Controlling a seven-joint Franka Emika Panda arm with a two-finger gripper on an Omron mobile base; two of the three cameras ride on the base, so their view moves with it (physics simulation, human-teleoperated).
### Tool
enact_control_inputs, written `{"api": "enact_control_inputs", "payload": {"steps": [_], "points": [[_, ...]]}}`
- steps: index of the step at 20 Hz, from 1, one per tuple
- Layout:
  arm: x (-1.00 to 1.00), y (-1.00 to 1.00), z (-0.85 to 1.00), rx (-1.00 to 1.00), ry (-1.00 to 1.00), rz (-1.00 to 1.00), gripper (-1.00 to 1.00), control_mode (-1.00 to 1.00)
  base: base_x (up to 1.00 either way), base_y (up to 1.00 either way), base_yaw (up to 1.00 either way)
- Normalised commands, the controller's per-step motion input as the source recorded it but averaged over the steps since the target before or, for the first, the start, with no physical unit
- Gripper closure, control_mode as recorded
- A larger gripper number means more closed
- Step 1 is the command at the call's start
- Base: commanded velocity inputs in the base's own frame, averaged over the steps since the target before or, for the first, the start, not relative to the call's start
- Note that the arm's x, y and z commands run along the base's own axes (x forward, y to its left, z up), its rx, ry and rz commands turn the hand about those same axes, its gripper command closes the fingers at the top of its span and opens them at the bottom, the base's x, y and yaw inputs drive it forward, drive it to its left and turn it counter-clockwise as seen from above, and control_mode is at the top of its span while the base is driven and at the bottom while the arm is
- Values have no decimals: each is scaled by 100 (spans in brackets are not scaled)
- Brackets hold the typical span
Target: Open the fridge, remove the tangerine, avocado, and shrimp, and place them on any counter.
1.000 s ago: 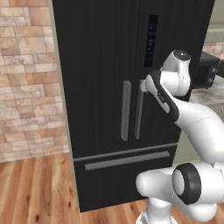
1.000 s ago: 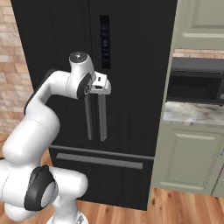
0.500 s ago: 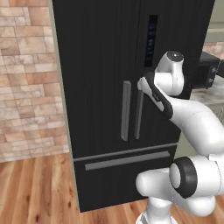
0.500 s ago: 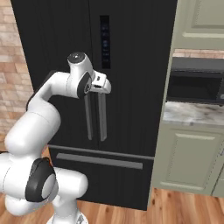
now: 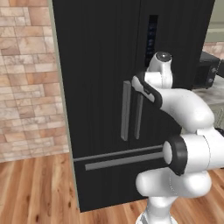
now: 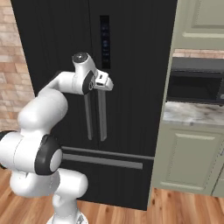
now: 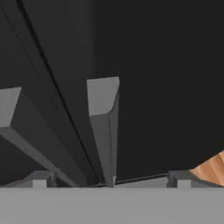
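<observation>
Handle: we are seeing the right-door handle (image 7: pixel 103 127) running upright at frame centre, between our fingertips.
Jaws: we are holding the gripper (image 7: pixel 109 178) spread wide, empty.

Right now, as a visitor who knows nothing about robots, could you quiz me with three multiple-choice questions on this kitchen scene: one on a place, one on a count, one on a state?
1. Where is the claw?
A. By the top of the right-hand long grey vertical handle
B. Over the marbled counter
C. Down at the bottom drawer

2. How many long grey vertical handles does the tall black French-door fridge carry?
A. One
B. Two
C. Four

3. What state are the fridge doors in?
A. Both shut
B. One ajar
C. Both wide open

Answers: 1 A, the right base view puts the claw at that handle's top end, and in the hand view the handle stands between the spread fingertips. 2 B, a pair sits side by side at the door seam. 3 A, the black front is unbroken, with no interior showing.
</observation>
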Motion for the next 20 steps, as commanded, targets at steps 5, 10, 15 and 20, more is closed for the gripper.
{"api": "enact_control_inputs", "payload": {"steps": [5, 10, 15, 20], "points": [[29, 0, -19, 0, -4, 0, -100, -100, 0, 0, 0], [41, 0, -26, 0, -6, 0, -100, -100, 0, 0, 0], [46, 0, -32, 0, -4, 0, -100, -100, 0, 0, 0], [50, 0, -20, 0, -3, 0, -100, -100, 0, 0, 0]]}}
